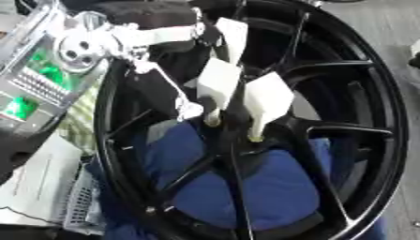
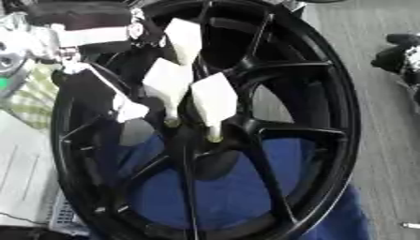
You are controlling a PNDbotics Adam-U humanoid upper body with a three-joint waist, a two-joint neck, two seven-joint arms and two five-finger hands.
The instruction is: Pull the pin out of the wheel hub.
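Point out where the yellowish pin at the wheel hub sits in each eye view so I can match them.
Left eye view: the pin stands right of centre, under a white cube.
Right eye view: the pin stands at centre, under the same cube.
Shared landmark: the blue cloth seen through the black wheel's spokes, just below the hub.

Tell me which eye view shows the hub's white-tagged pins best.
The left eye view: two pins stand near its middle, yellowish shafts entering the wheel hub, white tags clear. The right eye view shows the same pins nearer the left edge, their bases just as clear. The left hand reaches in above them.
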